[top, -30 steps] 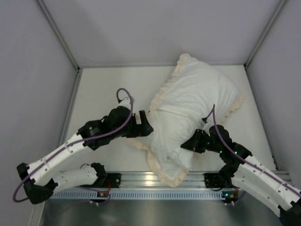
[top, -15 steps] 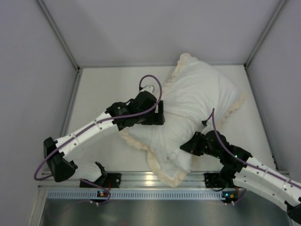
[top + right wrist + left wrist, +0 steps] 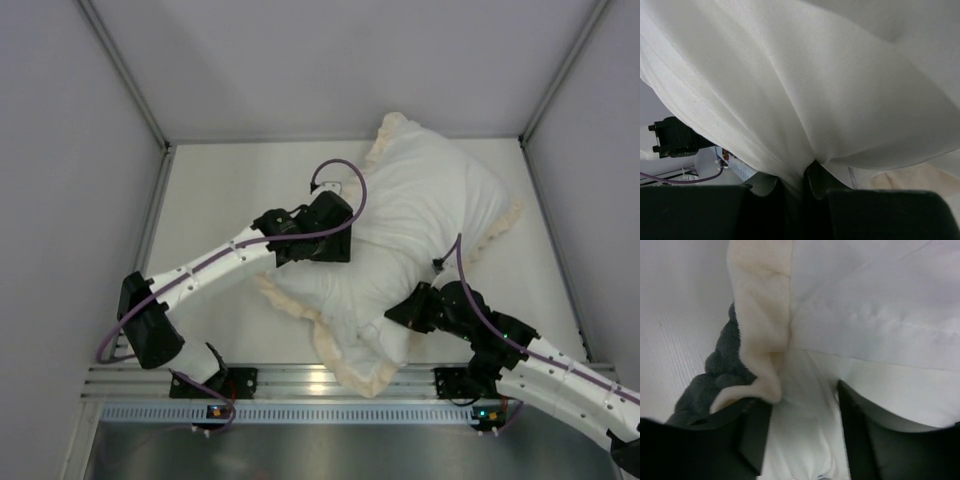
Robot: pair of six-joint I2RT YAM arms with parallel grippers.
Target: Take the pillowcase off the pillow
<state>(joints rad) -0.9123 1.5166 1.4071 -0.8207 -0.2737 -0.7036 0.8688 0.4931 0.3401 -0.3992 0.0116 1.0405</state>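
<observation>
Jaws: right pinched shut on the pillowcase, left parted astride it.
Near the table's front edge, the right gripper nips a fold of the pillowcase's white face; further in, the left gripper straddles white cloth beside the cream frill; the stuffed case runs on toward the far right corner.

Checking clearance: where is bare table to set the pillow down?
Widest bare table: far left, bordered by left wall, back wall and pillowcase. A narrow strip runs between frill and right wall. Crowded near centre, where left arm and right arm meet the pillowcase.
</observation>
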